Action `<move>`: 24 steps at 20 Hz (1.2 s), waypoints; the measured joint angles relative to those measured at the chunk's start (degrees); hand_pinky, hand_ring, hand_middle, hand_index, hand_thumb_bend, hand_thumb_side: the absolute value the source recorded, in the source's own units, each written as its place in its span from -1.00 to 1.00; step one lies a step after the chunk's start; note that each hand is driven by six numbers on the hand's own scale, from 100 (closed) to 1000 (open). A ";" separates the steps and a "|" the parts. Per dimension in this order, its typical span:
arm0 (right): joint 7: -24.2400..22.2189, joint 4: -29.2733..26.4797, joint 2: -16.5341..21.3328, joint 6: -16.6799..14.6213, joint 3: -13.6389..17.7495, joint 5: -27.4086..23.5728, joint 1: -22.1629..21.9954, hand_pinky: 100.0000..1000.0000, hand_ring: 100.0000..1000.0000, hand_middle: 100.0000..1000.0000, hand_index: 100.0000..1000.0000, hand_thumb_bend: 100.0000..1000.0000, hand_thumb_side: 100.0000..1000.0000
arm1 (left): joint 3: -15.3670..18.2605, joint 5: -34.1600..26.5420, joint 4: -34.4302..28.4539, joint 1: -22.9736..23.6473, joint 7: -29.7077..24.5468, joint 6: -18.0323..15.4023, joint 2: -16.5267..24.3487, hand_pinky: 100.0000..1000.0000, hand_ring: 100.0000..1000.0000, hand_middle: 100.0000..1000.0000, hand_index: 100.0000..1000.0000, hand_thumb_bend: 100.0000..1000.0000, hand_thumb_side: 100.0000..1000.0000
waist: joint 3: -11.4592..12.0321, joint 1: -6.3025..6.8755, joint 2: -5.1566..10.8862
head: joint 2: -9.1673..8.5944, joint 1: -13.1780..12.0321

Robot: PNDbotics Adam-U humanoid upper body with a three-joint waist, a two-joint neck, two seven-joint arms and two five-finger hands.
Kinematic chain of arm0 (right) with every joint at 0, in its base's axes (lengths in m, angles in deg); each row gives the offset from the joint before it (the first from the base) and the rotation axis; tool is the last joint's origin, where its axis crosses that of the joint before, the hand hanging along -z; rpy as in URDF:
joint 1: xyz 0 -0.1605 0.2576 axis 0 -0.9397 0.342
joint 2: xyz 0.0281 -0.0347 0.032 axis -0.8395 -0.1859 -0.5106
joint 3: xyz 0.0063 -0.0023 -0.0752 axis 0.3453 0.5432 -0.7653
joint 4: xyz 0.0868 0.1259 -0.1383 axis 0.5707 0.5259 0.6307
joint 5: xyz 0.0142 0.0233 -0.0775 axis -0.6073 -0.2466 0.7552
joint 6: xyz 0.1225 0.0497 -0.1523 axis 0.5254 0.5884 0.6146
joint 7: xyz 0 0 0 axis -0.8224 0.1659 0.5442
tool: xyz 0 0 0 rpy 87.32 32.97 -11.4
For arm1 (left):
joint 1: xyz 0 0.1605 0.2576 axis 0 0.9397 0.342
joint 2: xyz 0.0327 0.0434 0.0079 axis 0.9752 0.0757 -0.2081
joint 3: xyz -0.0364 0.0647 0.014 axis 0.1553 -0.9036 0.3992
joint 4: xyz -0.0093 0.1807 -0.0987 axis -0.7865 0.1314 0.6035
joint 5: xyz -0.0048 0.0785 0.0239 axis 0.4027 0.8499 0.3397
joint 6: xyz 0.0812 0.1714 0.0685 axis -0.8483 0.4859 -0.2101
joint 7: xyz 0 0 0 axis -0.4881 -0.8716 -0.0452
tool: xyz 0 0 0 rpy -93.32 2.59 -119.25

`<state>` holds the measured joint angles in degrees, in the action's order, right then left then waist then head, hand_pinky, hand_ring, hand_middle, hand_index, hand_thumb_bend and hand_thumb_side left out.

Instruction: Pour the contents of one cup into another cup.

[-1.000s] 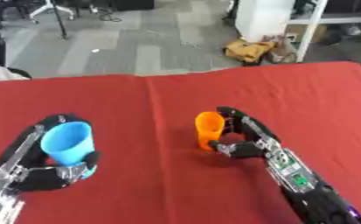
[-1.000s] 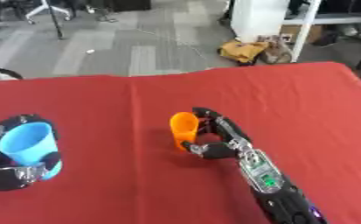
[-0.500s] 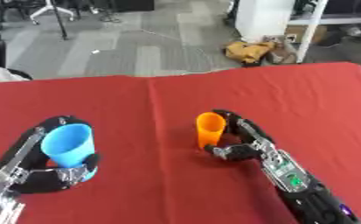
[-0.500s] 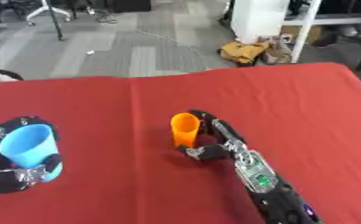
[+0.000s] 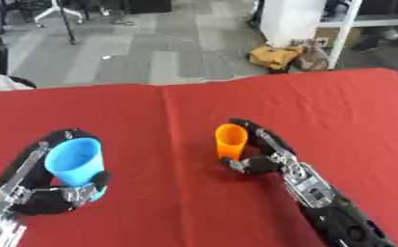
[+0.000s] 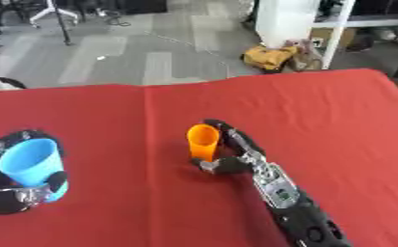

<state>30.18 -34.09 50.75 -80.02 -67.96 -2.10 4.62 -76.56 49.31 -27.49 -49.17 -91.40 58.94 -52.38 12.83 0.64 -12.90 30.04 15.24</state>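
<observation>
Your left hand (image 5: 54,193) is wrapped round the blue cup (image 5: 75,161); your right hand (image 5: 265,157) is open around the orange cup (image 5: 231,141), both upright, only the orange one on the red table (image 5: 177,111).

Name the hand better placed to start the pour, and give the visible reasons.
Probably the right. The right hand is open around the narrow orange cup, upright on the red table. The left hand holds the wider blue cup, mouth up, which suits receiving.
</observation>
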 measured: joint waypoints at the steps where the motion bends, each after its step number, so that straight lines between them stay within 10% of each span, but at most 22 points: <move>1: 0.00 0.25 -0.14 0.00 -0.01 0.00 0.29 0.33 0.26 0.46 0.80 -0.09 -1.00 | -0.03 0.01 0.00 0.00 -0.02 0.01 -0.01 -0.57 0.16 0.03 0.17 -0.88 -1.00 | 0.05 0.00 0.00 | 0.00 0.05; 14: 0.26 2.64 -1.36 -0.18 -0.37 1.06 2.32 -0.07 -0.34 0.11 0.59 -0.50 -1.00 | -0.34 0.04 0.02 -0.04 -0.11 0.05 -0.49 -0.57 0.17 0.04 0.17 -0.89 -1.00 | 0.85 -0.04 -0.02 | -0.44 0.56; 24: 0.56 -0.17 -1.78 -0.11 -0.77 0.47 0.24 -0.12 -0.43 0.06 0.55 -0.74 -1.00 | -0.31 -1.76 -1.28 -2.37 0.78 0.79 2.31 -0.58 0.15 0.02 0.17 -0.81 -1.00 | 0.75 0.08 0.35 | -0.45 0.57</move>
<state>30.74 -34.26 48.96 -80.12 -68.73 -1.63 4.86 -76.87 47.55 -28.77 -51.54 -90.61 59.74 -50.06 13.58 0.72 -12.55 29.59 15.81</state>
